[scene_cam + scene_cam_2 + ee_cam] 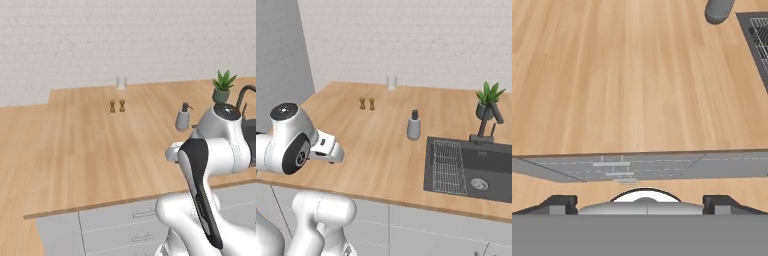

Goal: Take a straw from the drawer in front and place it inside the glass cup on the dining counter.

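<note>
1. Wooden planks of the dining counter (90, 155) fill the left of the scene, beyond and above the finger tips in the hand view; its grey base carries stacked drawers.
2. Grey drawer (614, 164) fronts sit just past the finger tips in the hand view, each closed flush with a slim silver handle; the top one lies right under the counter edge, a little left of the midpoint between the fingers. From the left base view the same drawer fronts show below the counter edge, beside the arm.
3. Straw: I cannot see it; the drawers are shut.
4. Gripper (639, 202): its two dark finger tips stand far apart at the bottom of the hand view, released, with nothing between them. It hangs over the near counter edge, pointing down at the drawer fronts.
5. Two small brown shakers (117, 105) stand side by side far beyond the fingers, mid-counter.
6. Glass cup (121, 82) stands upright at the far edge of the counter, behind the shakers and well apart from the fingers.
7. Grey soap bottle (414, 126) stands to the right of the fingers, just left of the sink (476, 172).
8. Potted plant (487, 101) and dark faucet (487, 125) sit behind the sink, furthest right.
</note>
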